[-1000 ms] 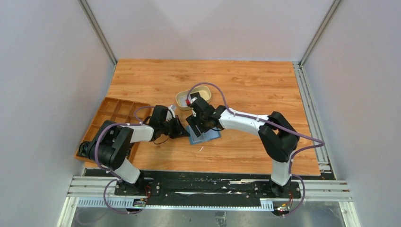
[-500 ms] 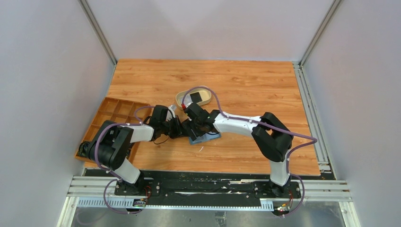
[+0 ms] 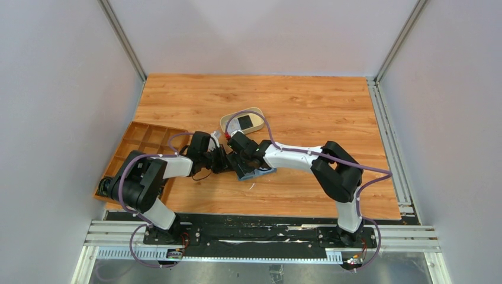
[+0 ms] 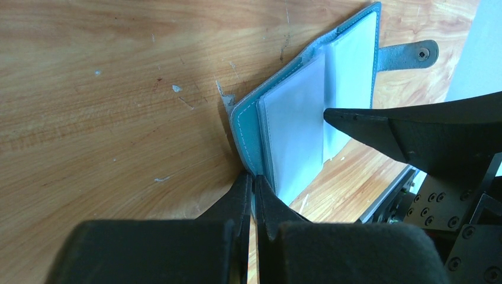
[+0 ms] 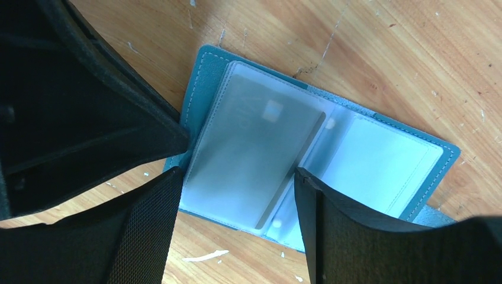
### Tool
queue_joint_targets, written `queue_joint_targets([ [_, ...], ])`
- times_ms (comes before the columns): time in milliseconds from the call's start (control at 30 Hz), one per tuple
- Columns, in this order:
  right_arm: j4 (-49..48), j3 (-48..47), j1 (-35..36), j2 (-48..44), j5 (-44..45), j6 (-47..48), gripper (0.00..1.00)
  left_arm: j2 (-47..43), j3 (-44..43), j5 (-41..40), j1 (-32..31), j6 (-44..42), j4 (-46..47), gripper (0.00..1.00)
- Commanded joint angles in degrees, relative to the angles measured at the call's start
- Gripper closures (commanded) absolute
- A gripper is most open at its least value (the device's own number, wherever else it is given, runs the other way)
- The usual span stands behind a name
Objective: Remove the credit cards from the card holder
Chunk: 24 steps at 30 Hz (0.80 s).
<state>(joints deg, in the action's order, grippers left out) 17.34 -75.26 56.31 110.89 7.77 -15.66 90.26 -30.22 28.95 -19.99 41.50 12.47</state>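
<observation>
**Teal holder lying open, one card showing in a sleeve**

Teal stitched card holder (image 5: 337, 136) lies opened out on the scratched wood-grain table (image 3: 314, 100), right on the near side of the beige oval tray (image 3: 254, 110).

- **Inside the holder:** it's got clear, floppy plastic sleeves stacked up, and I can't count how many. The left-hand sleeve has one grey rectangular credit card (image 5: 254, 160) with a small pale square on it. The right-hand pocket just looks whitish, so I can't tell if there's a card in there.
- **Snap tab:** one little rounded snap tab (image 4: 408, 56) sticks off the holder's outer edge.
- **Oval tray:** there's something pale and something dark lying side by side in it. It's too small to make out more.
- **Second tray:** it's orange-brown, cut into squarish compartments (image 3: 155, 135), and sits well off to the left of the oval one, partly under the left arm.

**Grippers, two of them, both down at the holder on the near side of the oval tray:**
- **Left gripper** (image 4: 253, 182): pinched tight on the edge of the holder's left cover.
- **Right gripper** (image 5: 237, 177): spread wide, with one black finger on each side of the half with the card in it. It isn't gripping anything.
</observation>
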Motion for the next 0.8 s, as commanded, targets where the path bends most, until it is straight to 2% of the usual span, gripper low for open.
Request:
queue_joint_targets([
  [0,2.3,0.9,-0.5,-0.1,5.6,0.4,0.28,2.3,2.3,-7.3,0.2,-3.5,-9.2,1.0],
  [767,1.4,3.4,-4.1,-2.3,8.2,5.3,0.28,2.8,1.3,-7.1,0.2,-5.1,-11.1,1.0],
])
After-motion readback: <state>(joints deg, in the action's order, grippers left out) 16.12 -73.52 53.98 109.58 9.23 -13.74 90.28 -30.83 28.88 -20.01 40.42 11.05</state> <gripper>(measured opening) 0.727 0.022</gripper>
